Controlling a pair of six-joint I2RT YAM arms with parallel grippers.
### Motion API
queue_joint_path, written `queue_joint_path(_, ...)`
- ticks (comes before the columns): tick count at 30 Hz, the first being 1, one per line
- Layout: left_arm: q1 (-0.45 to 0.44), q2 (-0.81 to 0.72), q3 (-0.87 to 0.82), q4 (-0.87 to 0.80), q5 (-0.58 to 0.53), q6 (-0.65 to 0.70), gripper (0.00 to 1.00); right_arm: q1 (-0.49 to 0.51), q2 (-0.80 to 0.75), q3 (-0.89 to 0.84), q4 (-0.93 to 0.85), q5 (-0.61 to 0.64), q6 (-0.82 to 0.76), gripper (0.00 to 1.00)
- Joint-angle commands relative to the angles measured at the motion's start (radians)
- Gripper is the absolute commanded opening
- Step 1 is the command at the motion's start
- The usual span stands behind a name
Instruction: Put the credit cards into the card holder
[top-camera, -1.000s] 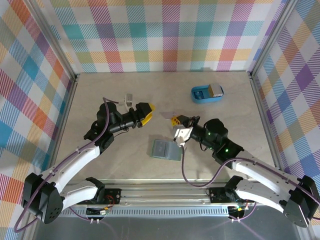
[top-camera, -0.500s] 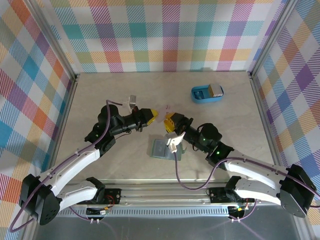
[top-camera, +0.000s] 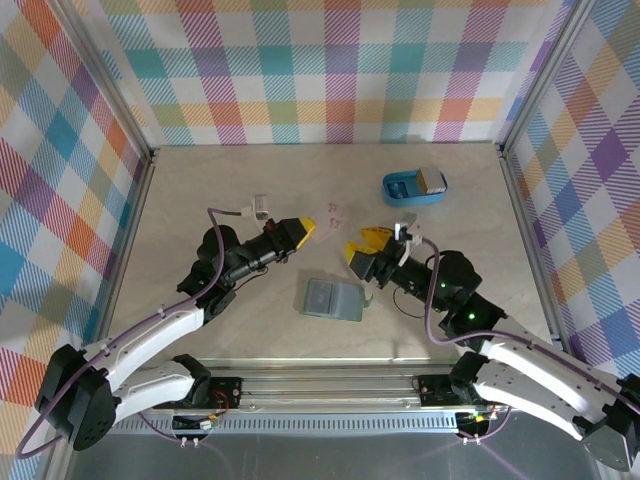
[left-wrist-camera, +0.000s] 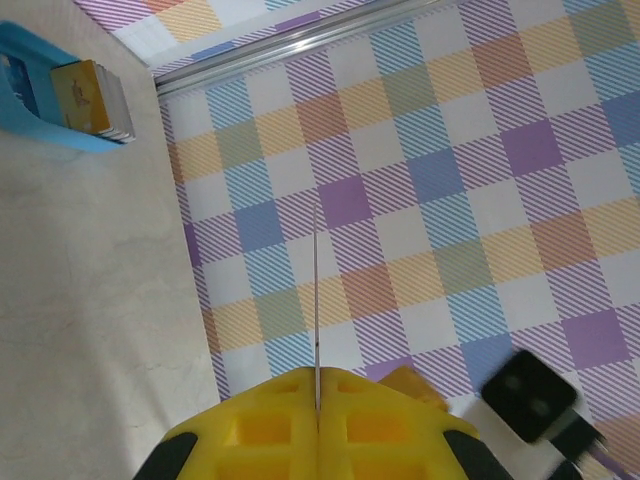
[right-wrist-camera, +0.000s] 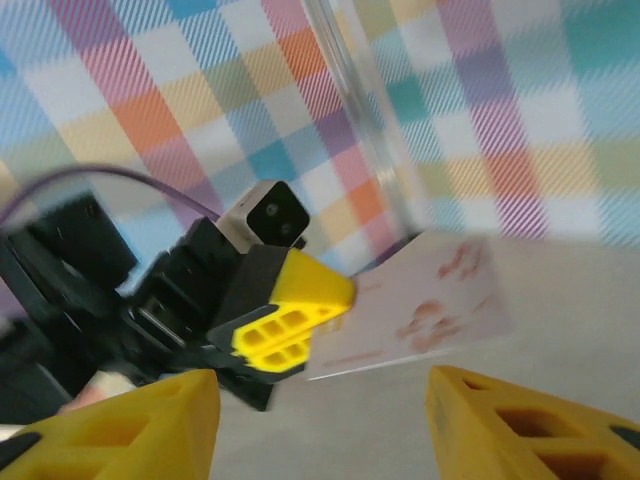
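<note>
Left gripper (top-camera: 306, 224): yellow ribbed plastic fingers were pressed flat together, clamping one credit card (right-wrist-camera: 430, 300) by one edge.
Credit card, form: thin, stiff, pale rectangle with pinkish-red marks on its face; from the left wrist it showed edge-on as a fine straight line.
Credit card, place: held above the table (top-camera: 200, 180), between the two grippers and left of the blue tray (top-camera: 400, 188).
Right gripper (top-camera: 361, 252): blocky yellow fingers stood roughly half apart with nothing between them; it sat just right of the held card, clear of it.
Card holder (top-camera: 332, 299): flat sage-green rectangle of soft material, with a pocket outline on its face; it lay on the table nearer than both grippers, around the middle.
Blue tray: glossy plastic with rounded corners, at the far right of the table.
Stack of cards (top-camera: 432, 180): sat inside the tray, yellow-tan face showing.
Table surface: pale, matt, faintly mottled.
Walls (top-camera: 330, 70): pastel checked pattern.
</note>
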Motion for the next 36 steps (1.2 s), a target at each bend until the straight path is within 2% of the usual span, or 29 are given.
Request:
queue_joint_path(1,-0.024,0.008,-0.009,0.115,-0.05,0.04,0.0,-0.044,0.074,-0.078,0.218,-0.122,0.619,0.53)
queue_joint_path(3,-0.034,0.008,-0.019,0.131,-0.072,0.042,0.0,-0.058,0.125,-0.101,0.346,-0.128,0.749,0.49)
queue_joint_path(7,-0.043,0.0,-0.044,0.143,-0.104,0.043,0.0,-0.061,0.196,-0.087,0.461,-0.144,0.838,0.42)
queue_joint_path(10,-0.046,0.003,-0.05,0.148,-0.103,0.04,0.0,-0.062,0.231,-0.073,0.497,-0.146,0.853,0.36)
queue_joint_path(28,-0.048,0.001,-0.098,0.17,-0.077,0.009,0.0,-0.064,0.382,-0.033,0.589,-0.152,0.919,0.31)
queue_joint_path(34,-0.048,0.0,-0.103,0.122,-0.067,0.005,0.0,-0.064,0.416,-0.033,0.622,-0.151,0.918,0.15)
queue_joint_path(36,-0.048,0.01,-0.1,0.113,-0.048,0.003,0.04,-0.064,0.426,-0.033,0.627,-0.151,0.91,0.1)
